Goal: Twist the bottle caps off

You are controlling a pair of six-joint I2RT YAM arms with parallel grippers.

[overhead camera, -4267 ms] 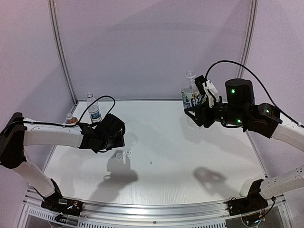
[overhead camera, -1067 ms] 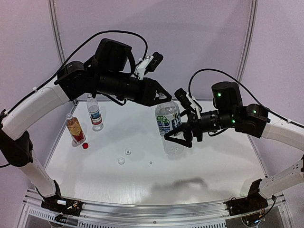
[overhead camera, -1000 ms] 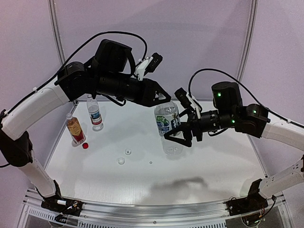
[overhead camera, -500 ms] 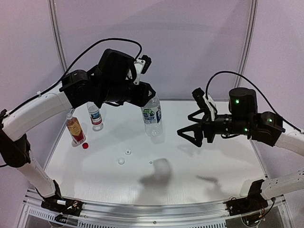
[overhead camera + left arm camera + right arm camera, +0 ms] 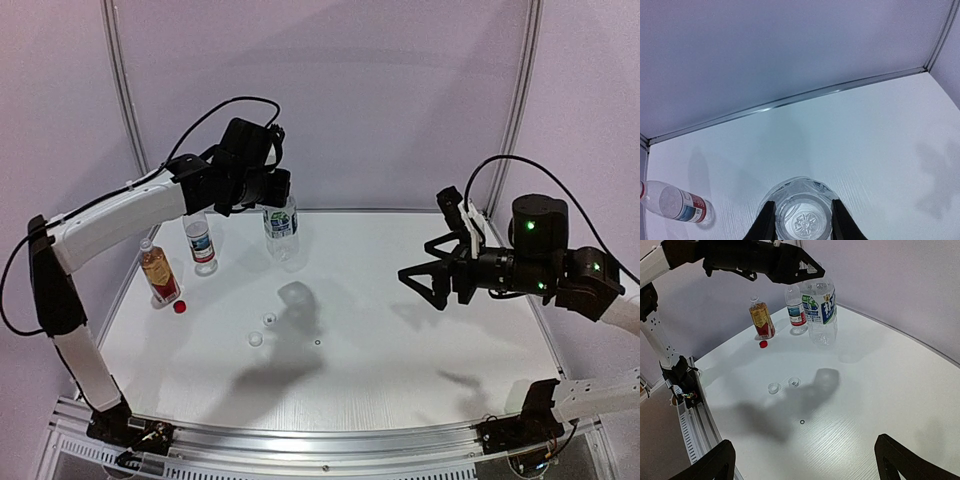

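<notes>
While clamped at its neck by the left gripper (image 5: 800, 220), green-blue-label bottle (image 5: 282, 228) hangs upright, mouth uncapped, back of table just left of centre (image 5: 400, 360), base possibly touching | amber bottle (image 5: 158, 275), blue-white-red bottle (image 5: 200, 240) upright leftward | red cap (image 5: 180, 307) beside amber bottle | whitish caps (image 5: 268, 320) paired, nearer centre | right gripper (image 5: 422, 284) spread wide, empty, well apart

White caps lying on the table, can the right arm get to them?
Probably yes. The right end effector is open and empty, with only bare table between it and the two whitish caps. The left end effector, gripping the green-blue label bottle, is off at the back.
</notes>
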